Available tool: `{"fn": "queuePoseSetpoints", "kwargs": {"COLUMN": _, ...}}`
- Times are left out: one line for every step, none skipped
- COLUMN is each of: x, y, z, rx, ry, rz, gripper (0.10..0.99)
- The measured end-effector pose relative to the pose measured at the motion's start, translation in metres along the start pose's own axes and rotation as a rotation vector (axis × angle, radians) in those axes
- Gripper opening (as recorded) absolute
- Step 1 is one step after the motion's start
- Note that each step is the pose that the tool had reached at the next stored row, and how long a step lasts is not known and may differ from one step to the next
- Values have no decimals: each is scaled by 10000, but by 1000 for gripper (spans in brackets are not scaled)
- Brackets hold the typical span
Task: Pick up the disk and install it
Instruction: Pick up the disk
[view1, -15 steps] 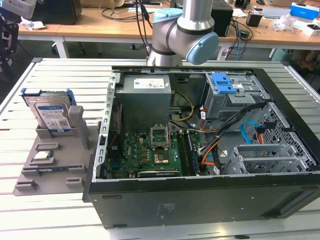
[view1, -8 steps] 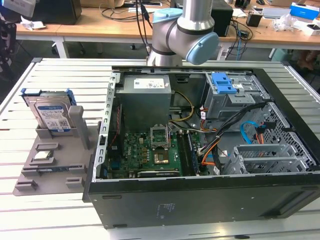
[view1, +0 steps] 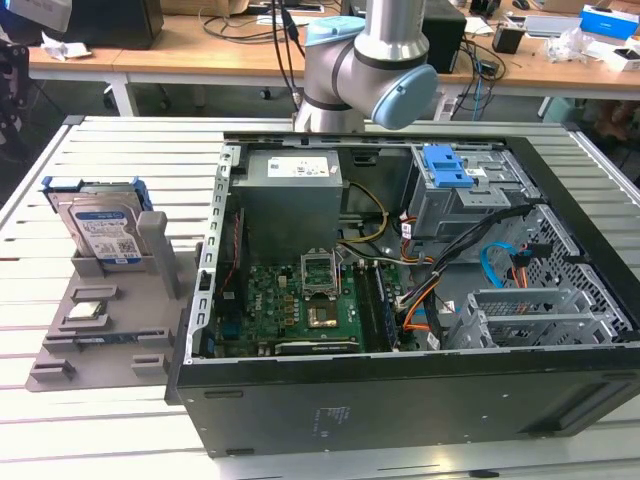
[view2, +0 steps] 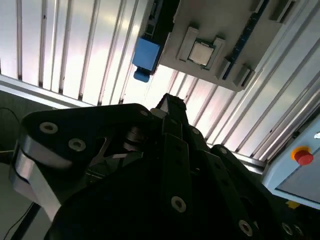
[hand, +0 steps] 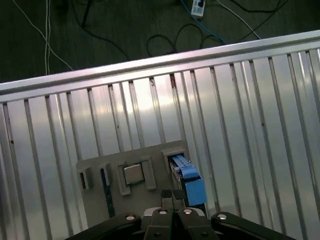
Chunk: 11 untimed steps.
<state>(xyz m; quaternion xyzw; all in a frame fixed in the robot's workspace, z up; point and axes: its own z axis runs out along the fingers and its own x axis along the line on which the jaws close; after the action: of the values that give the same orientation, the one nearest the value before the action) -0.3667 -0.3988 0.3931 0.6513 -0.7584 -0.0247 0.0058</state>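
The disk (view1: 103, 228) stands on edge in a grey holder (view1: 100, 350) at the exterior view's left, its white-and-blue label facing the camera and blue rails along its sides. In both wrist views I look down on it edge-on as a blue block, the disk (hand: 189, 179) and the disk (view2: 146, 54), far below. My gripper (hand: 172, 194) hangs high above the holder with its two fingertips together and nothing between them. The second wrist view has the black gripper (view2: 170, 104) body in front, its tip toward the holder.
An open computer case (view1: 400, 390) lies right of the holder, with a blue-latched drive bay (view1: 450, 168) at its far corner. The holder also carries a processor chip (hand: 133, 174) and a memory stick (view1: 100, 340). The slatted metal table (hand: 225, 125) ends at a rail; cables lie on the floor beyond.
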Motion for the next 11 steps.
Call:
{"fn": "queuePoseSetpoints", "kwargs": {"x": 0, "y": 0, "z": 0, "rx": -8, "ry": 14, "rz": -299, "gripper": 106}}
{"fn": "queuePoseSetpoints", "kwargs": {"x": 0, "y": 0, "z": 0, "rx": -12, "ry": 23, "rz": -490, "gripper": 106}}
{"fn": "queuePoseSetpoints", "kwargs": {"x": 0, "y": 0, "z": 0, "rx": -18, "ry": 34, "rz": -740, "gripper": 106}}
{"fn": "queuePoseSetpoints", "kwargs": {"x": 0, "y": 0, "z": 0, "rx": -26, "ry": 51, "rz": -1111, "gripper": 106}}
{"fn": "queuePoseSetpoints", "kwargs": {"x": 0, "y": 0, "z": 0, "rx": -32, "ry": 62, "rz": -1347, "gripper": 106}}
{"fn": "queuePoseSetpoints", "kwargs": {"x": 0, "y": 0, "z": 0, "rx": -32, "ry": 62, "rz": -1354, "gripper": 106}}
{"fn": "queuePoseSetpoints", "kwargs": {"x": 0, "y": 0, "z": 0, "rx": -32, "ry": 62, "rz": -1356, "gripper": 106}}
{"fn": "queuePoseSetpoints", "kwargs": {"x": 0, "y": 0, "z": 0, "rx": -32, "ry": 62, "rz": -1358, "gripper": 106}}
{"fn": "queuePoseSetpoints", "kwargs": {"x": 0, "y": 0, "z": 0, "rx": -32, "ry": 62, "rz": -1358, "gripper": 106}}
{"fn": "queuePoseSetpoints", "kwargs": {"x": 0, "y": 0, "z": 0, "rx": -33, "ry": 62, "rz": -1359, "gripper": 106}}
{"fn": "queuePoseSetpoints", "kwargs": {"x": 0, "y": 0, "z": 0, "rx": -32, "ry": 62, "rz": -1361, "gripper": 114}}
